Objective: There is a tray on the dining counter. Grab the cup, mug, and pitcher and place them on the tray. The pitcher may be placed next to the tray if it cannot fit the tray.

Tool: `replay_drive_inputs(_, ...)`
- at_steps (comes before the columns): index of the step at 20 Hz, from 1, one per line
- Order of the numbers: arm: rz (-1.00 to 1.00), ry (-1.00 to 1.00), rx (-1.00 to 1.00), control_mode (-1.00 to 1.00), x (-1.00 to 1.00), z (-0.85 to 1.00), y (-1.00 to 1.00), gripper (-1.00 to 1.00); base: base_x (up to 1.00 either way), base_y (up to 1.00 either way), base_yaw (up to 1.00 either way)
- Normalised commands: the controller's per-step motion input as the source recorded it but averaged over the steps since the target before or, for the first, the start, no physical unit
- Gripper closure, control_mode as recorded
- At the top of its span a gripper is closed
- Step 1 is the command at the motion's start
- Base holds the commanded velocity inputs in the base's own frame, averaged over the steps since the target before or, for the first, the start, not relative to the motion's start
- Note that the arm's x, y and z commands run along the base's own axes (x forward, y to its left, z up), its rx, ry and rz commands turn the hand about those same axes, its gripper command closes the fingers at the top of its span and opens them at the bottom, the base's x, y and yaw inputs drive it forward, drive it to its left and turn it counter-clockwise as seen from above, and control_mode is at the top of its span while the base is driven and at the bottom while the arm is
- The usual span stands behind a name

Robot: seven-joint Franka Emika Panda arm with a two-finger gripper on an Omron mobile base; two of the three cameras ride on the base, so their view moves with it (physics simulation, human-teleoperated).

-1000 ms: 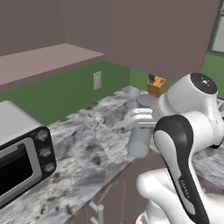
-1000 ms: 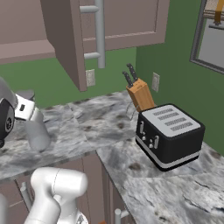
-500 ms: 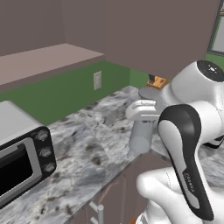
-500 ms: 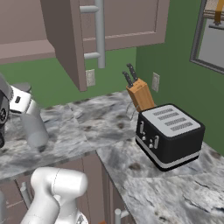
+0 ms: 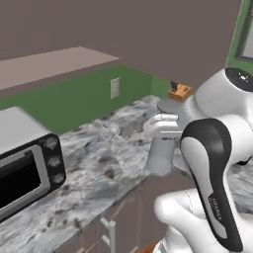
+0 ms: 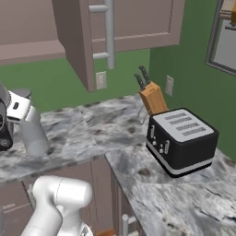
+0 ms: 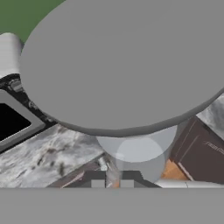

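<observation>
Gripper (image 5: 163, 129) clamped on the pitcher (image 5: 161, 148) handle, pitcher tilted at the counter (image 5: 99, 163) edge. Carry step; next, likely drive to the tray.

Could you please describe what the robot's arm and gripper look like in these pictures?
The arm has glossy white rounded shells with dark grey to black joint bands and a dark round cap on top; small lettering runs along one dark band. The gripper has a white boxy body; its finger tips are small and dark.

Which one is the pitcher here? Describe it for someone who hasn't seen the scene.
On the marbled counter, between the toaster oven and the black toaster, find the white arm. The pitcher is the tall pale grey translucent cylinder clamped in its gripper.
</observation>
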Motion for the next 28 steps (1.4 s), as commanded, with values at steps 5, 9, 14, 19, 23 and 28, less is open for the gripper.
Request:
replay_drive_inputs(5,0.00,0.00,0.00,1.00,0.00,0.00,0.00,1.00,-0.42,0.24,0.44)
replay_drive_inputs(9,0.00,0.00,0.00,1.00,0.00,0.00,0.00,1.00,-0.42,0.46,0.56)
replay_drive_inputs(14,0.00,0.00,0.00,1.00,0.00,0.00,0.00,1.00,-0.34,0.47,0.72)
replay_drive_inputs(19,0.00,0.00,0.00,1.00,0.00,0.00,0.00,1.00,-0.17,0.36,0.91)
replay_drive_inputs(23,0.00,0.00,0.00,1.00,0.00,0.00,0.00,1.00,-0.21,0.16,1.00)
replay_drive_inputs(28,0.00,0.00,0.00,1.00,0.00,0.00,0.00,1.00,-0.14,0.10,1.00)
